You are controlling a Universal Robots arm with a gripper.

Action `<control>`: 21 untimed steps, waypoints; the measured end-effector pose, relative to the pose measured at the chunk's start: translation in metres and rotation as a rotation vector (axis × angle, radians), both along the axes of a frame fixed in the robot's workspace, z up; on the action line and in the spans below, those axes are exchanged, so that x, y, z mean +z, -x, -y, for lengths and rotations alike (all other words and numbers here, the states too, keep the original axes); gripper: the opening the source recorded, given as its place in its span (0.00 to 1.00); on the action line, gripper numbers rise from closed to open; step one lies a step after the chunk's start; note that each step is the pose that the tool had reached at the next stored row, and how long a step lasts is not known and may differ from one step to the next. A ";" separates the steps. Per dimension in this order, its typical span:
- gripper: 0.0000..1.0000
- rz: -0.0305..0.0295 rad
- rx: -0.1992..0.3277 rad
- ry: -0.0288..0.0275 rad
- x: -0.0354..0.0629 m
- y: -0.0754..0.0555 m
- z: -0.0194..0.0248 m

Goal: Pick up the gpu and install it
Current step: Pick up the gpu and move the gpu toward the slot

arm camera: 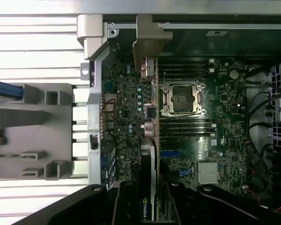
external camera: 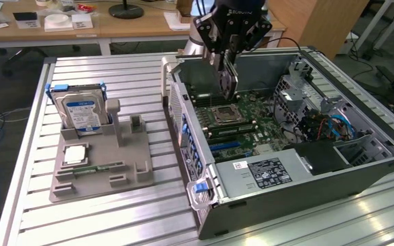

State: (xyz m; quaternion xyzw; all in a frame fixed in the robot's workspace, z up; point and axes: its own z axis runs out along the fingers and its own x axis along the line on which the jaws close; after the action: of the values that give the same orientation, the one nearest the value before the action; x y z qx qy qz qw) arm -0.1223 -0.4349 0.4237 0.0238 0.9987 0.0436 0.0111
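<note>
The gpu (external camera: 227,79) hangs upright and edge-down from my gripper (external camera: 225,55), which is shut on its upper edge. It is a thin dark card, and its lower end hovers high above the motherboard (external camera: 248,128) of the open computer case (external camera: 320,177), close to the case's rear wall. In the wrist view the gpu (arm camera: 150,140) shows edge-on between my fingers (arm camera: 126,201), with its metal end bracket (arm camera: 150,40) pointing at the case's rear edge. The card runs alongside the CPU socket (arm camera: 181,99).
A grey parts holder (external camera: 104,169) stands on the slatted table at the exterior view's left. It carries a blue-labelled hard drive (external camera: 80,110), a small chip (external camera: 76,152) and a green memory stick (external camera: 91,167). Cables and drive bays (external camera: 327,125) fill the case's far side.
</note>
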 end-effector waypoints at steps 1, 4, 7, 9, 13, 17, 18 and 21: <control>0.26 0.0000 0.000 0.0000 0.0000 -0.002 -0.0001; 0.26 0.0000 0.000 0.0000 0.0000 -0.007 -0.0004; 0.26 0.0000 0.000 0.0000 0.0000 -0.013 -0.0006; 0.26 0.0000 0.000 0.0000 0.0000 -0.016 -0.0008; 0.26 0.0001 0.000 0.0000 0.0000 -0.024 -0.0010; 0.26 0.0000 0.000 -0.0001 0.0000 -0.030 -0.0015; 0.26 0.0000 0.000 -0.0001 0.0000 -0.031 -0.0015; 0.26 0.0000 0.000 0.0000 0.0000 -0.036 -0.0018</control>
State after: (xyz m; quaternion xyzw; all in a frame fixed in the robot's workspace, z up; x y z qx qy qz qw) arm -0.0864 -0.4331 0.4237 0.0238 0.9987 0.0436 0.0111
